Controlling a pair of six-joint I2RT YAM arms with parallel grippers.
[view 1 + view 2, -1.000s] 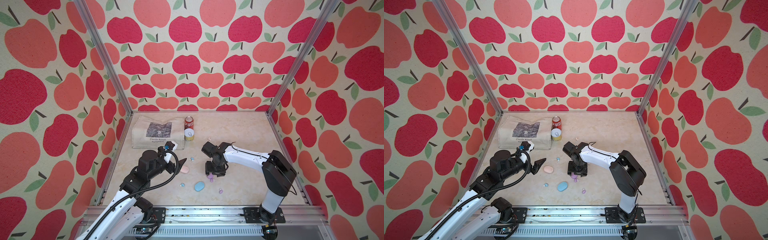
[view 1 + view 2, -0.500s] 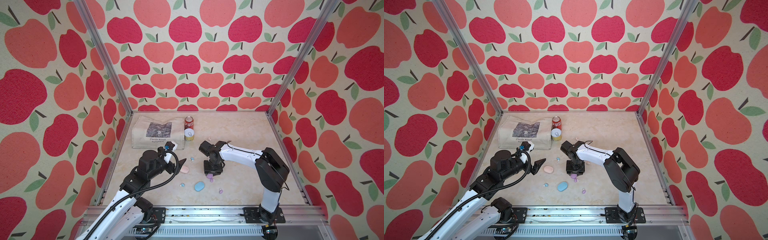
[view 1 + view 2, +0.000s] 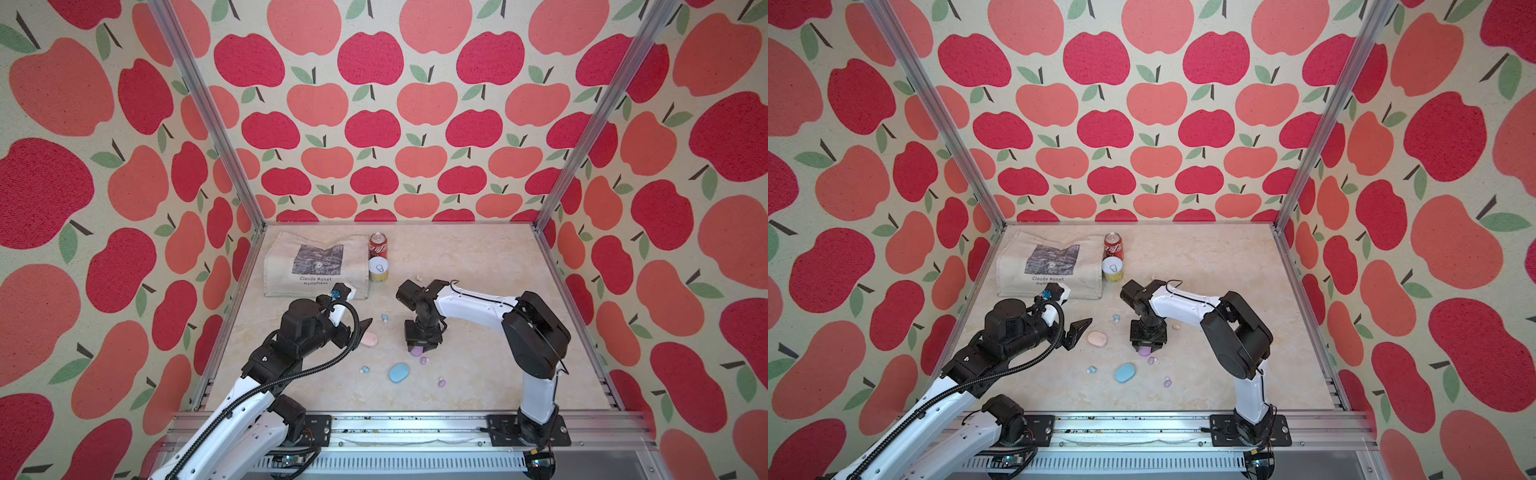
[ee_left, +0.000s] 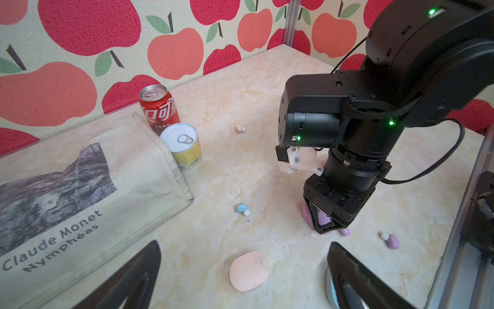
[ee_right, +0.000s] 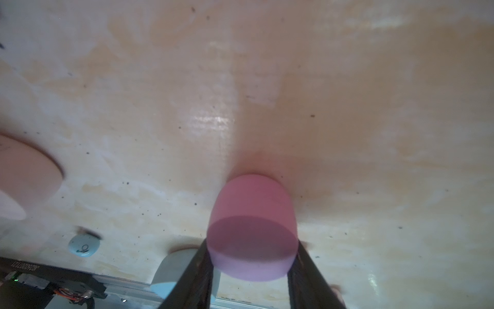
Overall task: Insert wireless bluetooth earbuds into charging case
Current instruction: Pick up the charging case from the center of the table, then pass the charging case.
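Barely begun: earbuds (image 3: 441, 382) in view lie loose on table (image 3: 478, 249), none in a case. Jaws of R arm (image 3: 469, 301) clamp purple case (image 5: 252, 227); jaws of L arm (image 3: 299, 332) gape nr pink case (image 3: 368, 339); blue case (image 3: 399, 372) untouched.

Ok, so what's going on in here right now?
Two robot arms are working on getting earbuds into charging cases. The right gripper points straight down and grips the purple case by its sides, low at the table. The left gripper hangs open beside the pink case, holding nothing. The blue case and the small earbuds lie loose on the table.
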